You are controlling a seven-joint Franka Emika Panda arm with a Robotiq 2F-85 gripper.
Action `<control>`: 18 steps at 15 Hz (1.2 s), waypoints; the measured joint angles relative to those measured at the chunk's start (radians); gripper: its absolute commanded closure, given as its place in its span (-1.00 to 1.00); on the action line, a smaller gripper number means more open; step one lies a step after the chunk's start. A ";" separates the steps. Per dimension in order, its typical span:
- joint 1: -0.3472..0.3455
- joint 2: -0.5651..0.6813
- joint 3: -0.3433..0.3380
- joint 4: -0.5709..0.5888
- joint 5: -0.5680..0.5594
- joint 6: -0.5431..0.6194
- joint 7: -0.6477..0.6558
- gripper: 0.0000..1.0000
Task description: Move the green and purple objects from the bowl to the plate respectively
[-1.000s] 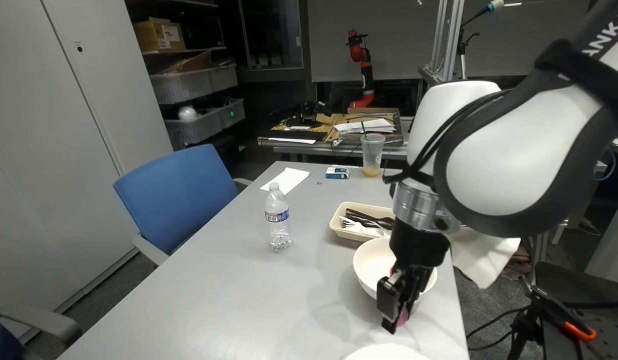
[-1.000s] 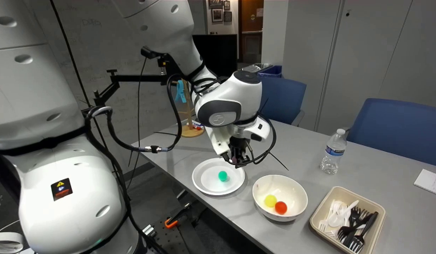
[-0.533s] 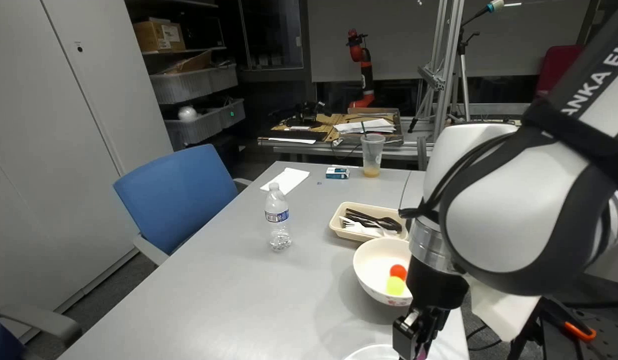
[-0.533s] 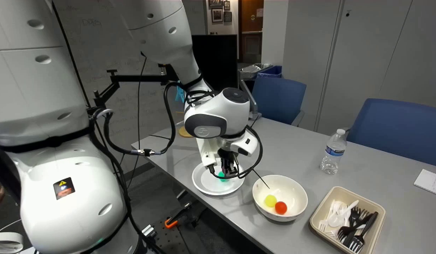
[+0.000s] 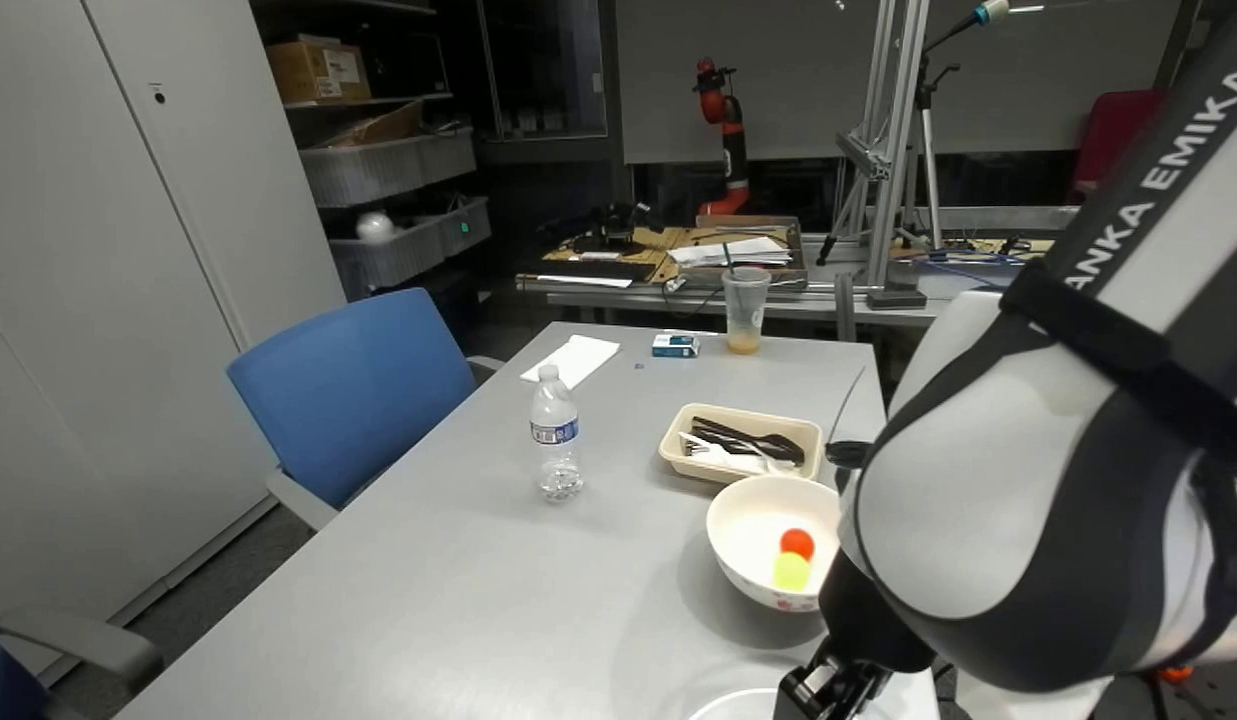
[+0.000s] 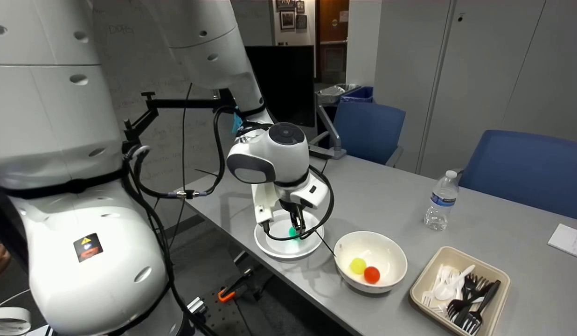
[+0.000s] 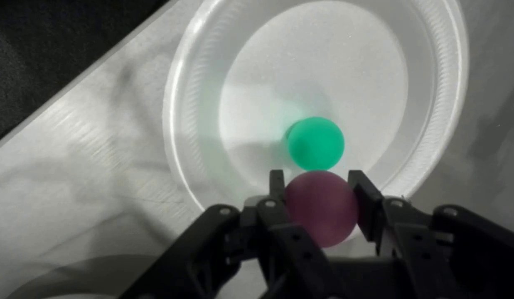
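In the wrist view, the gripper (image 7: 318, 187) clasped the purple ball (image 7: 322, 209) above the plate (image 7: 323, 62), where the green ball (image 7: 316, 143) lay. In an exterior view I saw the bowl (image 6: 384, 254), right of the plate, holding a yellow ball (image 6: 358, 265) and a red ball (image 6: 371, 275); further right, the tray (image 6: 499, 301) held cutlery (image 6: 463, 304). In an exterior view, a far cup (image 5: 746, 300) held orange liquid (image 5: 744, 344).
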 measured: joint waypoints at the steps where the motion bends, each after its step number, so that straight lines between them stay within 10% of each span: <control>1: 0.000 0.005 0.008 0.004 0.028 0.009 -0.019 -0.46; 5: 0.000 0.028 0.021 0.021 0.107 0.037 -0.087 -0.99; 12: -0.002 0.053 0.019 0.037 0.159 0.054 -0.157 -1.00; 18: -0.011 0.052 -0.057 0.034 -0.049 0.054 -0.150 -1.00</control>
